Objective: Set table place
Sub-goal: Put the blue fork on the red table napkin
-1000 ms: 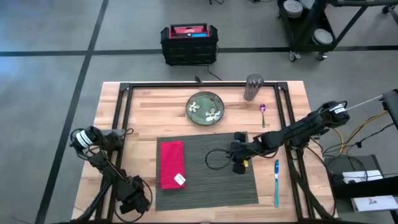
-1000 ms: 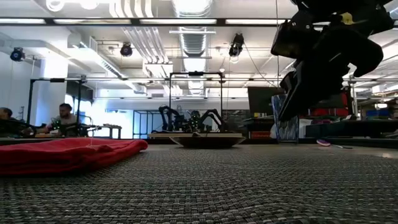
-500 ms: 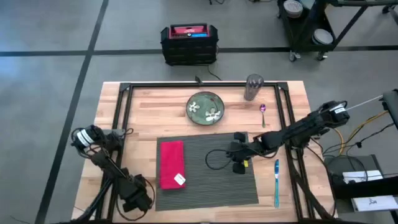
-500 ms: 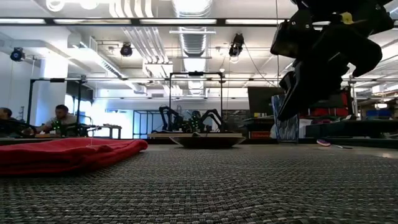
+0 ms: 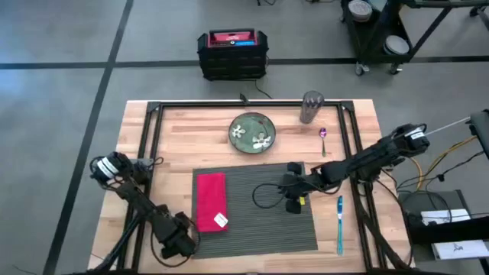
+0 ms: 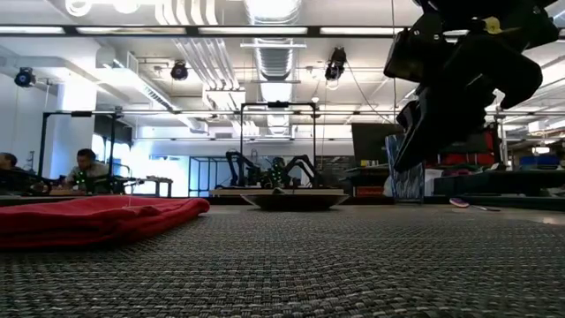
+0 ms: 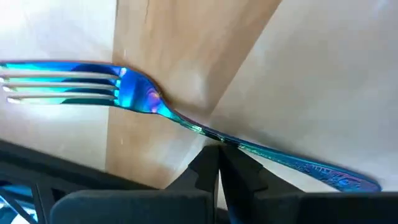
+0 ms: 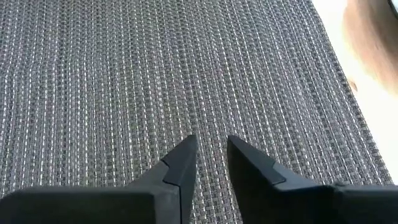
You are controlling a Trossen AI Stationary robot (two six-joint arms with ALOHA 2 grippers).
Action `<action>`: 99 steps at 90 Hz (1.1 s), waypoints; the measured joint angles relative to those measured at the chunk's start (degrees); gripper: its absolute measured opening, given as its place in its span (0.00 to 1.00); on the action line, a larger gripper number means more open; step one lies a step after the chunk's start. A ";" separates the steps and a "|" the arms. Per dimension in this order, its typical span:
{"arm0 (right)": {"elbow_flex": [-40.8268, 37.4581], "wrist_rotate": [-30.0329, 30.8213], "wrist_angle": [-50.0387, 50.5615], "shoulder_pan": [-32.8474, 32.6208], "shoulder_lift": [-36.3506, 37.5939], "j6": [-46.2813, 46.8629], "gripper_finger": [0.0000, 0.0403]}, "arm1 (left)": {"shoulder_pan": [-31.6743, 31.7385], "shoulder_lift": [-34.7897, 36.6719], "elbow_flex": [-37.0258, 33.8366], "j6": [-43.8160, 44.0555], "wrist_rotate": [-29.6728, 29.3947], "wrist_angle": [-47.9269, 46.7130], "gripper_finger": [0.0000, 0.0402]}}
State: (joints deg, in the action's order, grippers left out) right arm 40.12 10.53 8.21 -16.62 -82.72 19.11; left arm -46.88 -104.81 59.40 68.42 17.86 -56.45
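My left gripper [image 5: 180,240] hangs over the table's [image 5: 172,145] near left part, just left of the red napkin [image 5: 212,200], and is shut on an iridescent blue fork [image 7: 134,93]. The dark ribbed placemat [image 5: 260,218] lies in the middle, and the napkin rests flat on its left part. My right gripper [image 8: 211,149] hovers a little above the mat's right part, its fingers narrowly open with nothing between them. A green plate [image 5: 253,132] sits on the wood beyond the mat's far edge. My left gripper pinches the fork's handle [image 7: 208,134] about midway along it between its two shut fingers. The fingers lie across the handle. The tines [image 7: 56,81] and the handle's end [image 7: 348,180] stick out on either side, and the fork lies about level over the wood.
A grey cup [image 5: 311,107] stands at the far right. A small spoon [image 5: 323,139] lies nearer than it. A blue-handled utensil [image 5: 339,223] lies on the wood right of the mat. A black rail frame [image 5: 252,105] runs along the far and side edges.
My left gripper has moved with the fork toward the table's right edge, closer to the napkin and the placemat's left edge. My right gripper has kept still above the mat.
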 joint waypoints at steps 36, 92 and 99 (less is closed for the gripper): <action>0.00 -0.02 0.07 0.00 0.00 0.37 0.25 | -2.52 10.27 6.92 44.38 -16.82 -12.27 0.07; -0.04 -0.02 0.01 0.00 0.02 -1.71 0.33 | -5.00 8.65 -3.87 59.69 -16.42 4.82 0.37; -0.04 -0.04 0.02 0.00 0.00 -1.71 0.34 | -5.24 8.07 -4.24 59.10 -14.16 4.90 0.32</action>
State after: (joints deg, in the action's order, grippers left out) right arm 40.07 10.48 8.23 -16.62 -82.72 17.41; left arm -52.12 -96.75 55.16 127.52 3.70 -51.55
